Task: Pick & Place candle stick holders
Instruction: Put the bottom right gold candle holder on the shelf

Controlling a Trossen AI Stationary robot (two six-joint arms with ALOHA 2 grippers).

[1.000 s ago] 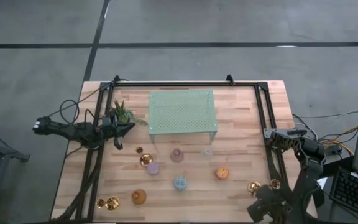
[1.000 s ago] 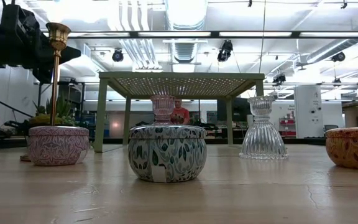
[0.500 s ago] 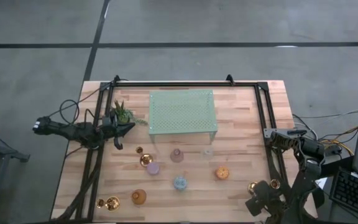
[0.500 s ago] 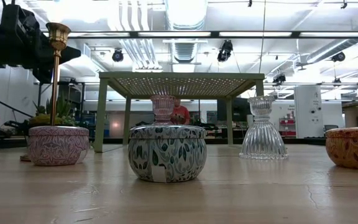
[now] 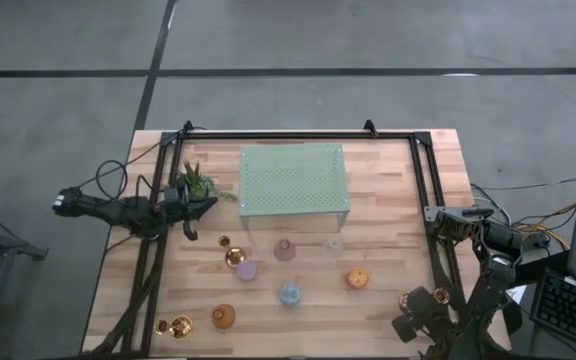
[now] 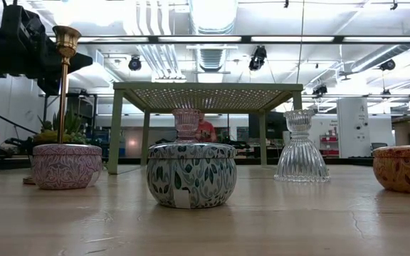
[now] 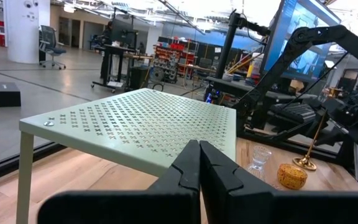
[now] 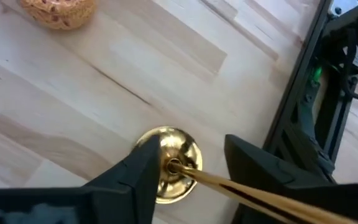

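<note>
Standing over the wooden table (image 5: 388,180), the pale green perforated stand (image 5: 294,178) was the biggest thing, and nothing lay on it or under it that I could see. The left gripper (image 7: 199,163) waited beside the small plant (image 5: 196,182), its fingers pressed together on nothing. The right gripper (image 8: 185,163) was at the near right corner, fingers spread, with the gold candlestick (image 8: 169,163) directly between them. Its stem ran upward toward the wrist, so the long axis was nearly along the line of approach. The right arm was clearly nearer to it. The orange holder (image 5: 357,278) stood a little apart.
</note>
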